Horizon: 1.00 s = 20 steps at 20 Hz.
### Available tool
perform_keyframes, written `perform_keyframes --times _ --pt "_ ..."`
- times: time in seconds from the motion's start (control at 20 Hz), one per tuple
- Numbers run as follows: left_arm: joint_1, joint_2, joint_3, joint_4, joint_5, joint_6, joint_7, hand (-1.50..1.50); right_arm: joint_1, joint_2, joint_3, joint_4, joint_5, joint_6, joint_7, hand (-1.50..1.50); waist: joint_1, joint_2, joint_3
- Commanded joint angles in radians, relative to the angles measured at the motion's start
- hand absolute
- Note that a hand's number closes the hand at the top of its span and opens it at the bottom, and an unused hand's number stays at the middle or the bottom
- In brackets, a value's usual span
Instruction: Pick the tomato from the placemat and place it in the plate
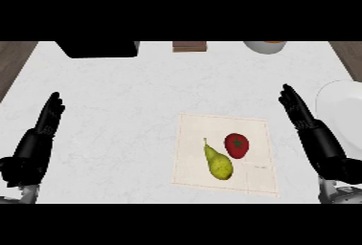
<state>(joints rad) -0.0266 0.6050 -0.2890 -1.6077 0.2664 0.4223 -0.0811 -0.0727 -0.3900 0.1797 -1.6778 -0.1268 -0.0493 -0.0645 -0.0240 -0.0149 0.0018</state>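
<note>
One tomato [237, 145] near right robot hand [311, 129]

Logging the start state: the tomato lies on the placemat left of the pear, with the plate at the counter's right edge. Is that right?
One thing is off: the head view shows the tomato on the placemat right of the pear, not left. The plate is at the right edge of the counter, as you say.
</note>
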Motion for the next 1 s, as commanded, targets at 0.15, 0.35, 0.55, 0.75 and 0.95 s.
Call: perform_keyframes --times 0.15,0.35,0.55,0.75,0.95 --pt "-0.174 -0.045 -0.023 0.052 -0.028 -0.024 0.108 0.00 -0.187 0.216 0.148 -0.025 -0.058 -0.031 0.224 -1.50 0.023 0.019 -0.002" --pt "-0.129 -0.051 -0.053 0.068 -0.005 -0.067 0.094 0.00 -0.344 -0.114 0.274 -0.043 0.341 0.110 0.122 1.50 0.046 -0.008 -0.033" --pt "-0.196 -0.108 -0.038 0.166 0.002 -0.084 0.092 0.00 -0.156 0.224 0.366 0.168 0.319 -0.119 0.116 -1.50 0.021 0.024 -0.002" --pt "-0.229 -0.155 0.003 0.257 -0.025 -0.125 0.060 0.00 -0.119 0.171 0.377 0.254 0.408 -0.083 -0.079 -1.50 0.021 0.017 -0.002" --pt "-0.257 -0.175 -0.008 0.222 -0.042 -0.105 0.106 0.00 -0.099 0.063 0.346 0.066 0.503 -0.133 -0.017 -1.50 0.011 0.014 -0.002"
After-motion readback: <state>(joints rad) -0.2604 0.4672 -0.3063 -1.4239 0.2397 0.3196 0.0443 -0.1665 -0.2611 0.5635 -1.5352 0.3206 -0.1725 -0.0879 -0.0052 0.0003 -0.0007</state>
